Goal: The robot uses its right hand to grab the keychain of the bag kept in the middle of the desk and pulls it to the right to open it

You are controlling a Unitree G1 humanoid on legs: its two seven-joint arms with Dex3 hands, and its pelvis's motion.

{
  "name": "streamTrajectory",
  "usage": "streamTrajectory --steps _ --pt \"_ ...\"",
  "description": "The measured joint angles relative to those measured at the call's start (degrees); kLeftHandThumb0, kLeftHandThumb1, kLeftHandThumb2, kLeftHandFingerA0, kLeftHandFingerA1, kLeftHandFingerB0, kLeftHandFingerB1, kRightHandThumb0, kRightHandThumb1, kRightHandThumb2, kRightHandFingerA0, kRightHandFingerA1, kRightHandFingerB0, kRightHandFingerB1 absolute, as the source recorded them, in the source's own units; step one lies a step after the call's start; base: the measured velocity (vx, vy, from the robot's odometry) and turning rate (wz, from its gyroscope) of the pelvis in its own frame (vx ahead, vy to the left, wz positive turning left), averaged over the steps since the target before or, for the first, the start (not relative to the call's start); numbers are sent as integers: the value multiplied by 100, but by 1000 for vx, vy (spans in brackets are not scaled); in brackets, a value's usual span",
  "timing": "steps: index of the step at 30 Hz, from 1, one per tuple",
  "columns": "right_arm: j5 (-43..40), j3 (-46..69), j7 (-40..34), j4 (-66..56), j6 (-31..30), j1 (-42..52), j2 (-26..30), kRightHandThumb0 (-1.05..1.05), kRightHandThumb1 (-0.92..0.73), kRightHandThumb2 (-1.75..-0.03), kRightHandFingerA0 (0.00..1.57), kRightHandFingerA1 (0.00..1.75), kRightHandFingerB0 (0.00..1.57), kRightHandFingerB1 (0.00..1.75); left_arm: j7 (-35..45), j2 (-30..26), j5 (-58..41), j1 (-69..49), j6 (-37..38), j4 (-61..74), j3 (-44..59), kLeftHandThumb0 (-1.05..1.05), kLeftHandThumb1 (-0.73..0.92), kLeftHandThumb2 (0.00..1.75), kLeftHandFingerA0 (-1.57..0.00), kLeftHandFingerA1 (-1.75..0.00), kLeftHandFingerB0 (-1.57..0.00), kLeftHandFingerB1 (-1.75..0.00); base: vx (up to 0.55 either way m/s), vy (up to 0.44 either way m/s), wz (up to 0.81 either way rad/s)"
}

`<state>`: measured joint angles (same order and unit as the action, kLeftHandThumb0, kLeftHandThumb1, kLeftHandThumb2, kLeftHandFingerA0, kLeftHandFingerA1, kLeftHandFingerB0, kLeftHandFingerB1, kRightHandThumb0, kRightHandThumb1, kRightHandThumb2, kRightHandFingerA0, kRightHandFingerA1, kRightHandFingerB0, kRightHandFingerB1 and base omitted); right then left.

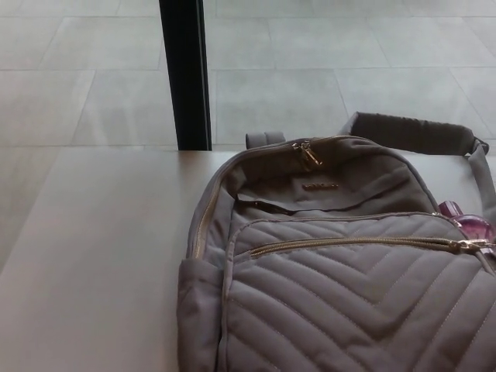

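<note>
Neither hand showed in the head view; no arm either, so how the fingers stood could not be told.

One bag (341, 263) lay flat on the desk (93, 263), grey, quilted in chevrons on the front pocket. It sat toward the right of the view, its top end pointing away toward the far desk edge and its long axis running near-to-far. Its lower part was cut off by the bottom edge of the picture, and its right side by the right edge.

Two gold zip lines were visible. The upper one curved round the top of the bag, with its pulls (309, 153) bunched at the crown; whether one or two pulls, hard to make out. The lower zip (349, 243) ran left to right across the front pocket, open, its slider at the far right end. Just beside that end sat the keychain (469, 223), a pink-purple thing, only partly seen against the bag's right shoulder; its shape was not clear.

One small carry loop (266, 139) stood at the top of the bag. One shoulder strap (411, 132) lay beyond it, stretched out to the right along the far desk edge.

Behind the desk, one black post (184, 74) rose upright from the tiled floor (325, 70), its top cut off.
</note>
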<state>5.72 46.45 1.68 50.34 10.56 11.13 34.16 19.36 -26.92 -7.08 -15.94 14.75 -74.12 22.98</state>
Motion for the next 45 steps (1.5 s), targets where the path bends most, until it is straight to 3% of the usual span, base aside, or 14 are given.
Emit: streamTrajectory --steps 5,6,7,20,35,36,37,38,39,40,41,42,43,45 --pt "-328 362 124 455 -245 -29 -270 -49 -71 -65 33 58 10 20 -1 -2 0 24 0 -3 -5 -91 91 85 -47 -49 -39 -40 0 0 0" --pt "-409 432 154 562 -310 -38 -328 -56 -57 -84 31 61 6 29 -1 -3 0 30 -1 -4 -5 -88 92 85 -47 -49 -39 -41 0 0 0" --pt "-482 503 184 648 -369 -40 -377 -57 -57 -85 35 62 5 30 -1 -4 0 32 -1 -4 -5 -90 91 86 -48 -49 -38 -40 0 0 0" --pt "-1454 698 760 1222 -1088 0 -563 -59 -58 -86 35 63 7 34 0 -77 0 1 -1 -3 -44 -90 92 84 -47 -49 -38 -41 0 0 0" --pt "-2092 346 887 1225 -1296 76 -562 -59 -59 -86 31 60 6 39 0 -120 0 -5 -2 -3 -78 -89 92 84 -48 -49 -39 -41 0 0 0" --pt "-2116 284 891 1224 -1297 89 -559 -59 -69 -61 42 57 25 30 0 -121 0 -5 -2 -3 -80 -83 92 76 -46 -46 -38 -40 0 0 0" --pt "-2087 135 903 1217 -1285 120 -553 -58 -66 -60 48 61 29 31 -1 -123 0 -4 -3 -4 -87 -86 80 117 -45 -57 -29 -49 0 0 0" --pt "-2033 -49 916 1212 -1268 156 -547 -61 -52 -85 49 71 24 45 -1 -125 2 -4 -6 -5 -97 -87 83 117 -46 -59 -24 -48 0 0 0" --pt "-1957 -277 923 1212 -1230 194 -547 -61 -52 -85 49 71 24 45 -4 -125 5 -3 -9 -6 -112 -87 83 117 -46 -59 -24 -48 0 0 0" --pt "-1890 -513 926 1202 -1179 242 -547 -58 -50 -84 61 81 27 45 -8 -132 8 -3 -11 -6 -129 -83 92 79 -52 -49 -26 -34 0 0 0" --pt "-1839 -682 927 1186 -1123 288 -547 -58 -50 -84 61 81 27 45 -18 -144 11 -3 -14 -7 -146 -83 92 79 -52 -49 -26 -34 0 0 0" --pt "-1779 -862 927 1157 -1048 345 -547 -42 -55 -59 73 161 39 34 -44 -160 15 -4 -20 -8 -172 -67 67 101 -51 -62 -30 -50 0 0 0" --pt "-1741 -983 925 1117 -970 396 -550 -48 -39 -73 103 140 38 48 -73 -174 15 -3 -24 -11 -182 -58 74 62 -56 -56 -43 -36 0 0 0" --pt "-1745 -999 903 1060 -820 433 -574 -48 -39 -73 103 140 38 48 -143 -175 1 6 -24 -12 -125 -58 74 62 -56 -56 -43 -36 0 0 0"
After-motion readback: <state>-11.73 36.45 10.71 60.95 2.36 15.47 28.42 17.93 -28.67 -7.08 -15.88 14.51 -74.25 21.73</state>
